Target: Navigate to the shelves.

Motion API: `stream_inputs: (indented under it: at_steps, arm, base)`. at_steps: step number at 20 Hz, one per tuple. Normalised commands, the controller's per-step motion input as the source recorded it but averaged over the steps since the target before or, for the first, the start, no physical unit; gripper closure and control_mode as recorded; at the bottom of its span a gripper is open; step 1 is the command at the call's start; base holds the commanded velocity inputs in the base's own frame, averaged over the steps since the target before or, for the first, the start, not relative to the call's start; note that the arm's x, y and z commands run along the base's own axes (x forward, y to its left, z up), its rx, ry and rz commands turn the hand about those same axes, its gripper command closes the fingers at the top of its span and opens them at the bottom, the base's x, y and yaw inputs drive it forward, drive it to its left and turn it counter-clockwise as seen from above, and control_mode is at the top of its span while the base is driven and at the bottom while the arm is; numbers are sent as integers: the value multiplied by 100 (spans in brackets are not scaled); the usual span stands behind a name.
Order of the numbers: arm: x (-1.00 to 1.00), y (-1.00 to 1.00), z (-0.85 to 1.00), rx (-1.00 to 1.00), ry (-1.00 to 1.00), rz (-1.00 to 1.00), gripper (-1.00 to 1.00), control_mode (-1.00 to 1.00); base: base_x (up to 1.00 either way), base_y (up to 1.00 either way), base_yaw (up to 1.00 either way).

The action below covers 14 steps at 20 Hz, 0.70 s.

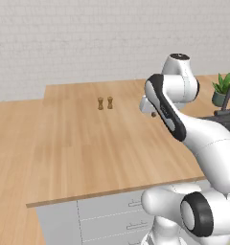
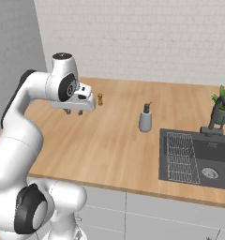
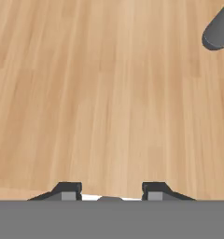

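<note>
Hand view: tool [image 3: 112,190] spread over counter [image 3: 95,93]; soap dispenser [image 3: 219,31] cut off.

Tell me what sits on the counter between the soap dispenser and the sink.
Nothing: in the right base view, bare wooden counter separates the soap dispenser from the sink.

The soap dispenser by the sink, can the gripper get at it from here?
Probably yes: the soap dispenser stands alone on bare counter, and the open gripper hovers nearby with nothing between them.
</note>
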Motion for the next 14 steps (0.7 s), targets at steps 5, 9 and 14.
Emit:
stream_inputs:
  at_steps: [5, 9, 14]
  arm:
    - [-66, -9, -8, 0, 0, 0, -100, -100]
    - [-100, -15, -38, 0, -2, 0, -100, -100]
    - [-73, -14, -18, 0, -14, -1, -100, -100]
  base:
    - [0, 0, 0]
    - [0, 0, 0]
    - [0, 0, 0]
